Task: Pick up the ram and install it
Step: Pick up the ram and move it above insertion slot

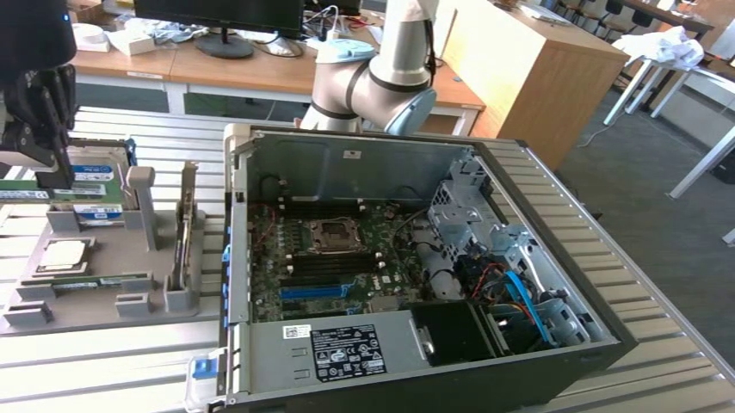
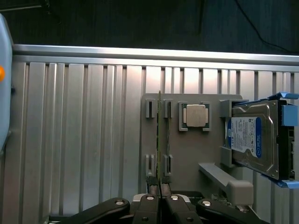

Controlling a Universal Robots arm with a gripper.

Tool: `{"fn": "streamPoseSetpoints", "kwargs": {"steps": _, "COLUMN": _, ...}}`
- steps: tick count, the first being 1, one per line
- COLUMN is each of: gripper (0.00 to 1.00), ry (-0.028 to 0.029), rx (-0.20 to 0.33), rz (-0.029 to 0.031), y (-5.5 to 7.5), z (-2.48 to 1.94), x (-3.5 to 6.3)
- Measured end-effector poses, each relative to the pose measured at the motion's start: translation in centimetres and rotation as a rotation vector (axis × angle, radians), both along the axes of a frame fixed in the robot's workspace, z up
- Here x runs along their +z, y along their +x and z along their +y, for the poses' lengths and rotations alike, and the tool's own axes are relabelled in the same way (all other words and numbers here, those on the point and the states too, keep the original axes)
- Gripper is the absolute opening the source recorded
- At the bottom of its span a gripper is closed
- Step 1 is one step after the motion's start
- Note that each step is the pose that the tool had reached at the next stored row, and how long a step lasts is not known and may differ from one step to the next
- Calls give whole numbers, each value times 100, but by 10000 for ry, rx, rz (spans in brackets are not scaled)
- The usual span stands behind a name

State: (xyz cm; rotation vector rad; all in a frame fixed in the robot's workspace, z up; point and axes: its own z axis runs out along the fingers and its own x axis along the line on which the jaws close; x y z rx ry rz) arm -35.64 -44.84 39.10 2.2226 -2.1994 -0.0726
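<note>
At the exterior view's left, the gripper [image 2: 160, 199] hangs above the far end of the grey holder [image 2: 191, 154]. The jaws are drawn in narrow, fingertips all but meeting, and I can make out the ram pinched between them.

In the wrist view they line up with the ram [image 2: 160, 140]. It hangs in the air from the fingertips, clear of the holder's clips. Its thin top edge runs straight toward the gap between the fingertips. I judge it already lifted out of those clips. Hanging this way, its narrow edge faces up and both flat faces are gripped, which suits a pinch from above. The wrist is turned so the pads face those flats.

On the holder, the square silver processor [image 2: 195, 115] sits in its own brackets. Beyond it, at the holder's side farthest from the ram, the blue-labelled hard drive [image 2: 252, 140] leans in a cradle. Each part is fenced in, probably so that it keeps a known place and cannot slide on the slatted metal bench [image 2: 84, 140].

On the exterior view's right of the holder, just beside it, the computer case [image 1: 344, 163] lies on its side with the cover off. Its motherboard [image 1: 333, 258] therefore faces upward, open to a reach from above. Behind the case, well apart from the holder, rises the pale arm [image 1: 385, 82].
</note>
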Motion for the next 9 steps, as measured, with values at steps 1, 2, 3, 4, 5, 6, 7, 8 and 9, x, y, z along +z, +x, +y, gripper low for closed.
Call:
{"fn": "streamPoseSetpoints", "kwargs": {"steps": 1, "gripper": 11, "ry": 0, "rx": 0, "rz": 1, "y": 6, "z": 0, "x": 0}}
{"fn": "streamPoseSetpoints", "kwargs": {"steps": 2, "gripper": 11, "ry": 0, "rx": 0, "rz": 1, "y": 12, "z": 0, "x": 0}}
{"fn": "streamPoseSetpoints", "kwargs": {"steps": 3, "gripper": 11, "ry": 0, "rx": -1, "rz": 1, "y": 17, "z": 0, "x": 0}}
{"fn": "streamPoseSetpoints", "kwargs": {"steps": 4, "gripper": 11, "ry": 1, "rx": -1, "rz": 0, "y": 22, "z": 1, "x": 0}}
{"fn": "streamPoseSetpoints", "kwargs": {"steps": 5, "gripper": 11, "ry": 0, "rx": -1, "rz": 1, "y": 26, "z": 1, "x": 0}}
{"fn": "streamPoseSetpoints", "kwargs": {"steps": 6, "gripper": 11, "ry": 0, "rx": -1, "rz": 0, "y": 31, "z": 0, "x": 0}}
{"fn": "streamPoseSetpoints", "kwargs": {"steps": 7, "gripper": 11, "ry": 1, "rx": 0, "rz": 0, "y": 35, "z": 0, "x": -1}}
{"fn": "streamPoseSetpoints", "kwargs": {"steps": 8, "gripper": 11, "ry": 0, "rx": 0, "rz": 1, "y": 38, "z": 0, "x": 0}}
{"fn": "streamPoseSetpoints", "kwargs": {"steps": 9, "gripper": 11, "ry": 0, "rx": -1, "rz": 1, "y": 41, "z": 0, "x": 0}}
